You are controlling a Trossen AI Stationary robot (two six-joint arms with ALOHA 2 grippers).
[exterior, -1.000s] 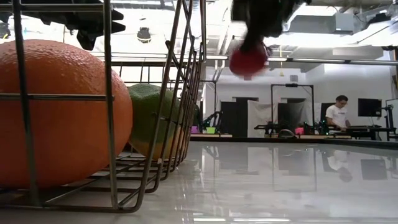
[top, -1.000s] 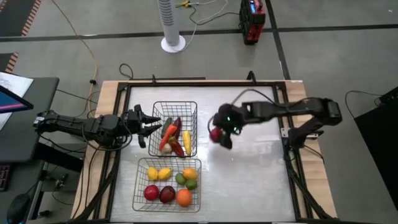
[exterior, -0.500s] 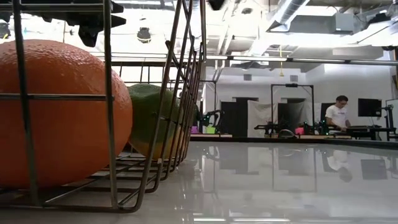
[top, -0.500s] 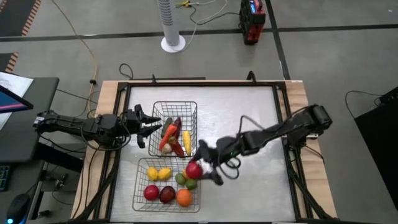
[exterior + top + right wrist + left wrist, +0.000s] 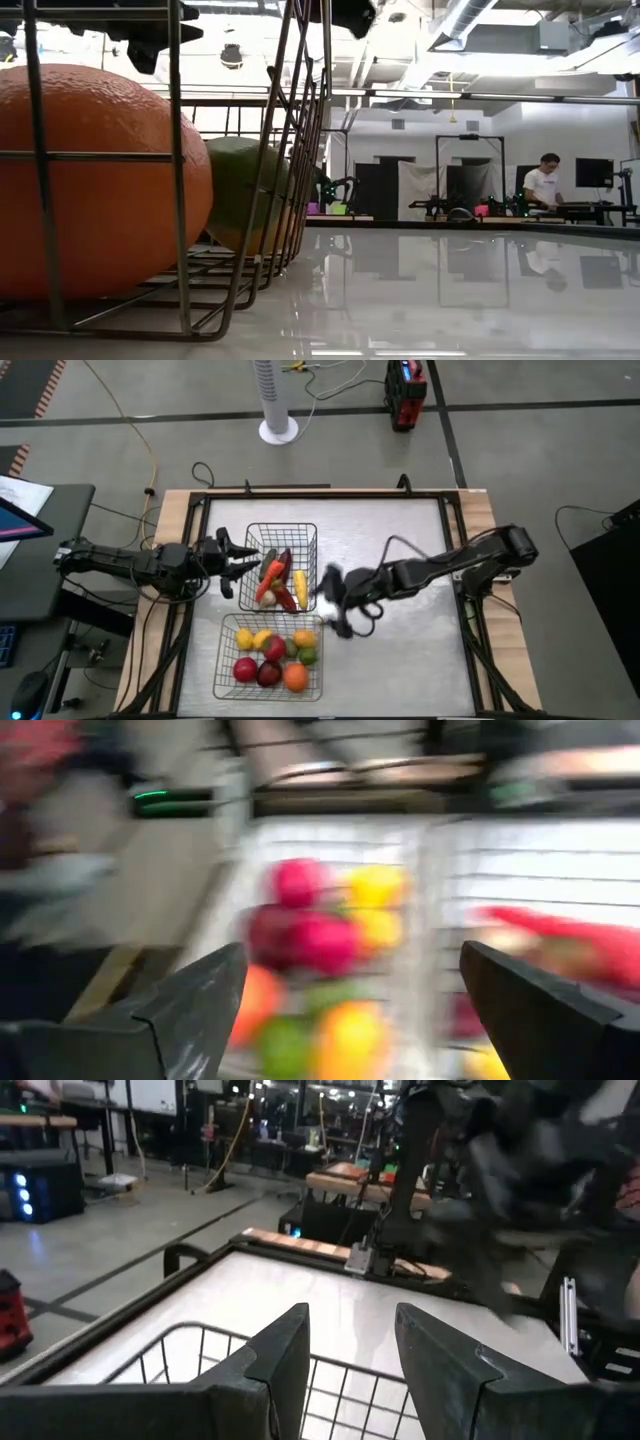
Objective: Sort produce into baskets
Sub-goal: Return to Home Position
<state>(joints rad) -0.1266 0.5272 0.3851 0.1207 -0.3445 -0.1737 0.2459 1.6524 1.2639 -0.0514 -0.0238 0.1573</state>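
Fingers of the right gripper (image 5: pixel 352 960) stand wide apart, holding nothing, over the table (image 5: pixel 400 550) just beside the two baskets. Produce lies sorted: round pieces, a tomato (image 5: pixel 275 648) among them, fill the round-fruit basket (image 5: pixel 240 617); long ones lie in the long-vegetable basket (image 5: pixel 256 540). Retreat to rest looks to be the step in hand, calling for a lift clear of the wire rims, though blur hides detail. The left gripper (image 5: pixel 245 567) waits, jaws open, at that basket's outer edge.
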